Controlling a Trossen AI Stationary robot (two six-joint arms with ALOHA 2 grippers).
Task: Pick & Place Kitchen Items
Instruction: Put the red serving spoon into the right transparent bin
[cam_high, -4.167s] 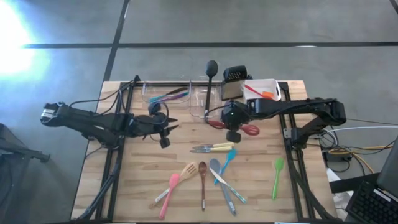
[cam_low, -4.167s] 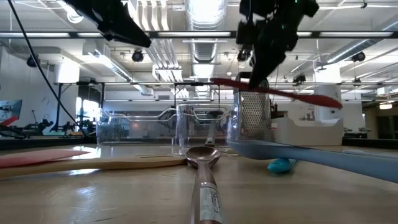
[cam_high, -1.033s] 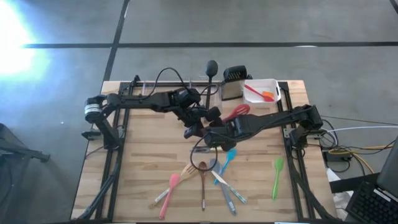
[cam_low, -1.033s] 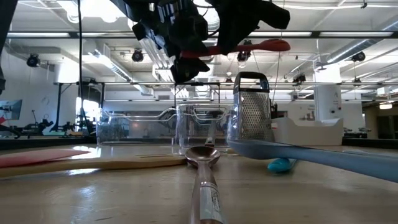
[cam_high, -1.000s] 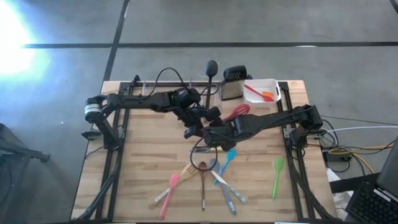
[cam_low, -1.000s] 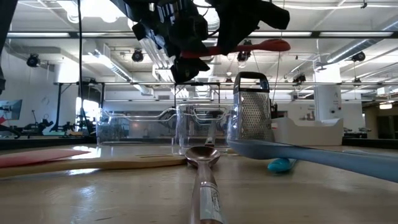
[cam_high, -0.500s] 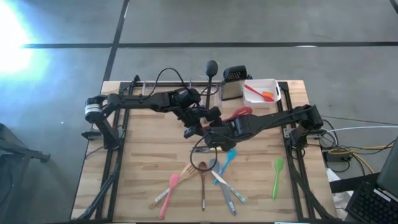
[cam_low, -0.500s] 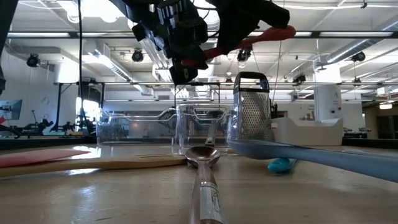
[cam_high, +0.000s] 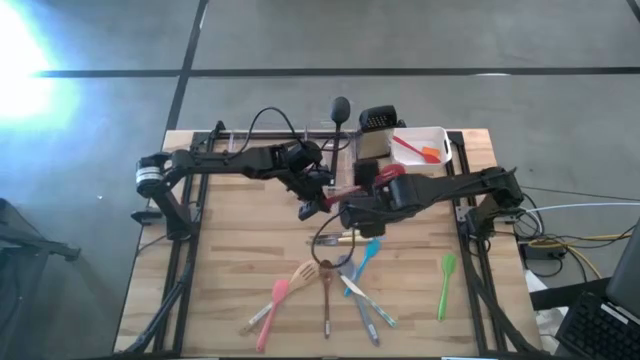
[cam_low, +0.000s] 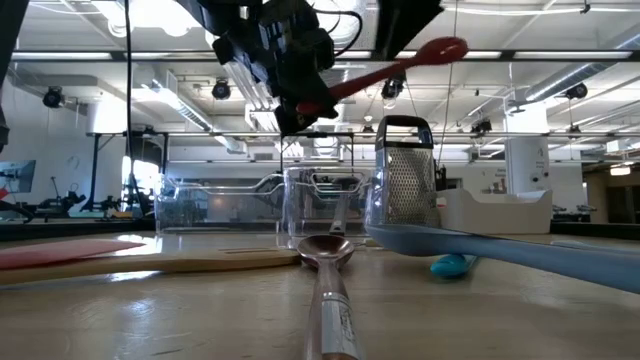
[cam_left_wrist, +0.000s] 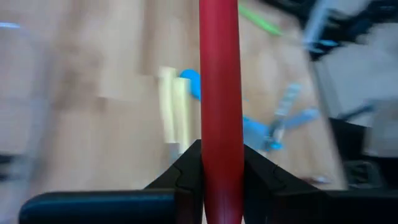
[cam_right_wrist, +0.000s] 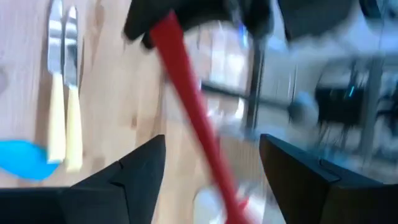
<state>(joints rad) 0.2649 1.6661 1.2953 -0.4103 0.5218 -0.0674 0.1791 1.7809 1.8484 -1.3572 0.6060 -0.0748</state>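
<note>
A red spoon (cam_low: 380, 72) hangs in the air over the middle of the table, with my left gripper (cam_high: 318, 198) shut on its handle. My right gripper (cam_right_wrist: 211, 140) is open. Its two fingers stand apart on either side of the red handle (cam_right_wrist: 193, 112) without touching it. In the high view my right gripper covers only the middle of the spoon. Other kitchen items lie flat on the wood: two yellow-handled knives (cam_high: 345, 238), a blue spoon (cam_high: 370, 250), a green spoon (cam_high: 446, 270), a pink spatula (cam_high: 275, 300) and wooden tools (cam_high: 312, 278). My left gripper pinches the red spoon's handle near its free end (cam_left_wrist: 220, 155) between its two fingers, one on each side. It comes from the table's left, and the handle runs on ahead of the fingers toward the right. The spoon is lifted clear and slants upward to its bowl (cam_low: 445, 48).
At the far edge stand clear tubs (cam_low: 320, 205), one with a black ladle (cam_high: 340, 110) in it, a steel grater (cam_high: 375, 130) and a white tub (cam_high: 425, 145) holding a red-orange tool. Both arms cross over the table's middle.
My right gripper has opened and let go of the red spoon, which my left gripper now holds alone. The spoon has tipped from level to slanting, its bowl end rising while the handle end stays in my left fingers.
</note>
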